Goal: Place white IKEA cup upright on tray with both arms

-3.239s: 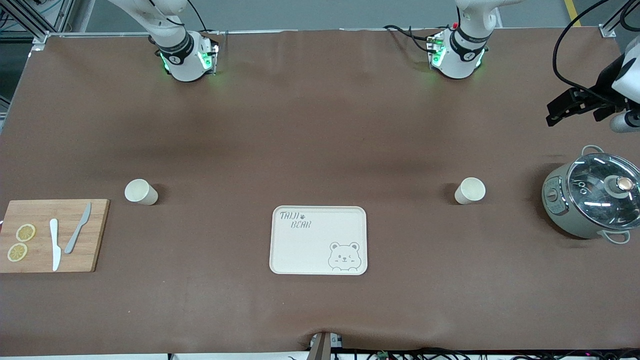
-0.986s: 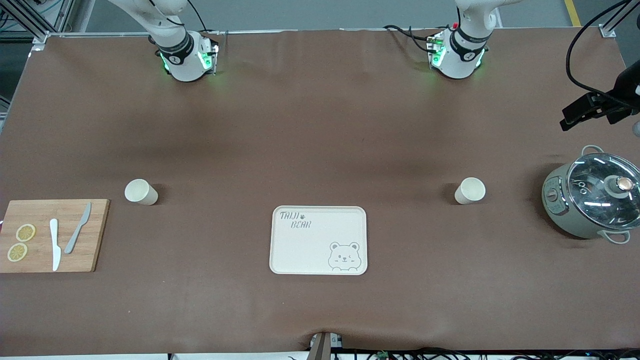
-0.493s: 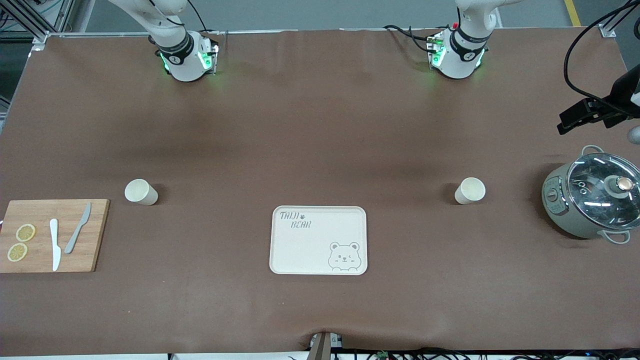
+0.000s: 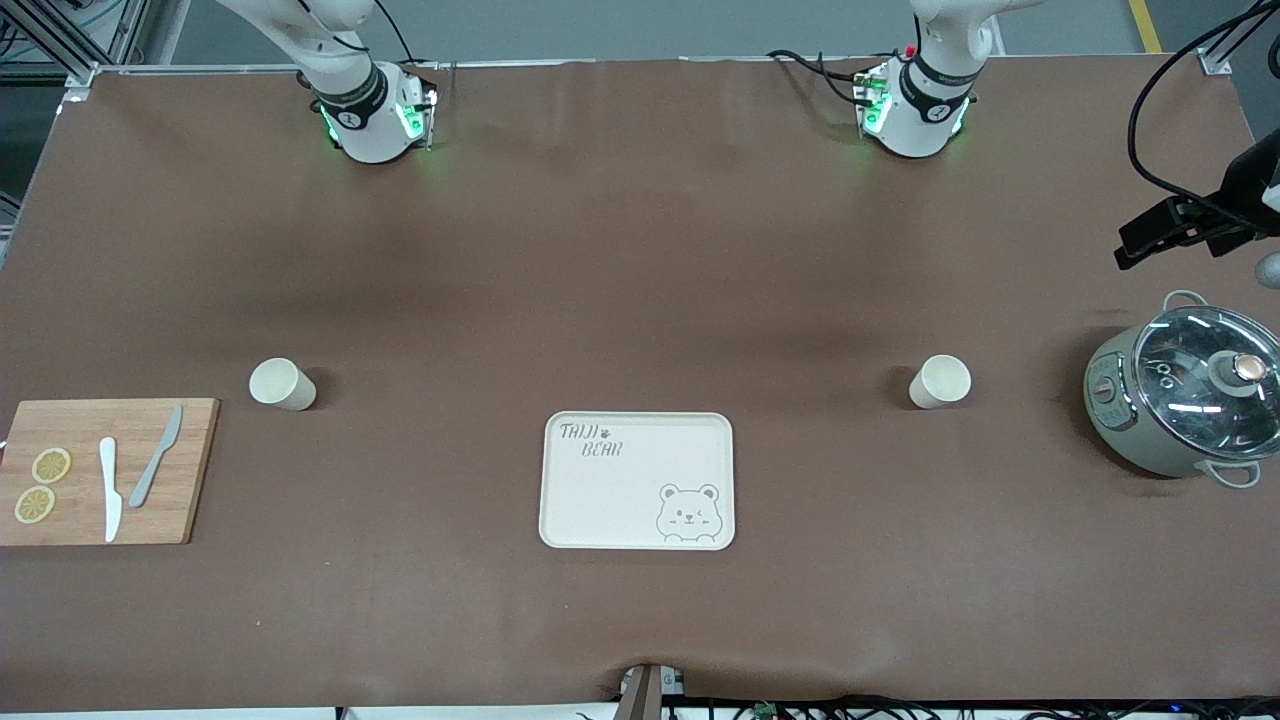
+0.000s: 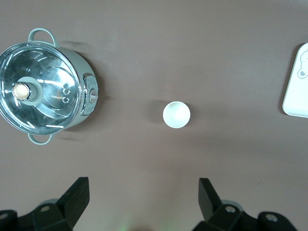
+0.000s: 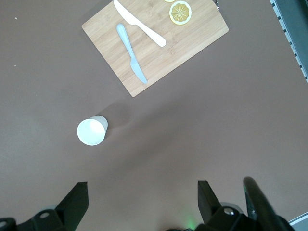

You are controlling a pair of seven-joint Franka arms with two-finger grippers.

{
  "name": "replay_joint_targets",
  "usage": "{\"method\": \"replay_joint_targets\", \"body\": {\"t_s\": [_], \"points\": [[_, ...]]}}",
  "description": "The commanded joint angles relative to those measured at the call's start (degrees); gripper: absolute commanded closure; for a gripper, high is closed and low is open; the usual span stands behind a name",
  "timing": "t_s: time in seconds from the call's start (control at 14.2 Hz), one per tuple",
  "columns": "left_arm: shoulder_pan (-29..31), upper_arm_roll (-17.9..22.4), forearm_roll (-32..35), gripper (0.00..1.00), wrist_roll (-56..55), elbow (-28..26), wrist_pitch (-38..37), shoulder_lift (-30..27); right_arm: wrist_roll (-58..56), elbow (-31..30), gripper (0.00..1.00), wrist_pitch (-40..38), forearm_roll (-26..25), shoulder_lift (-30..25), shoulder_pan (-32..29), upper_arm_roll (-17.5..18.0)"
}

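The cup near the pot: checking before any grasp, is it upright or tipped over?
Upright. The cup stands on the table with its round mouth facing up, apart from the pot.

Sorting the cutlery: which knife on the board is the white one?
The white knife lies beside the lemon slices; the grey knife lies toward the cutting board's tray-side edge.

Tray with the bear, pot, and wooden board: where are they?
tray (image 4: 620, 490), front view, bare middle.
pot (image 4: 1195, 385), front view, glass lid.
wooden board (image 4: 190, 470), front view, bare edge.
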Motion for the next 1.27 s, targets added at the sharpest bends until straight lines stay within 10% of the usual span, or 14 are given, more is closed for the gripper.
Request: {"method": "replay_joint_targets", "body": {"t_s": [0.0, 1.2], "points": [[0.3, -0.1, 1.1, 0.00, 0.0, 1.3, -0.9, 0.2, 0.3, 0.2, 0.00, -0.4, -0.4, -0.1, -0.6, 0.7], [2.5, -0.2, 0.3, 0.00, 0.7, 1.0, 5.9, 8.5, 0.3, 0.3, 0.00, -0.3, -0.4, -0.1, -0.3, 0.7]]}}
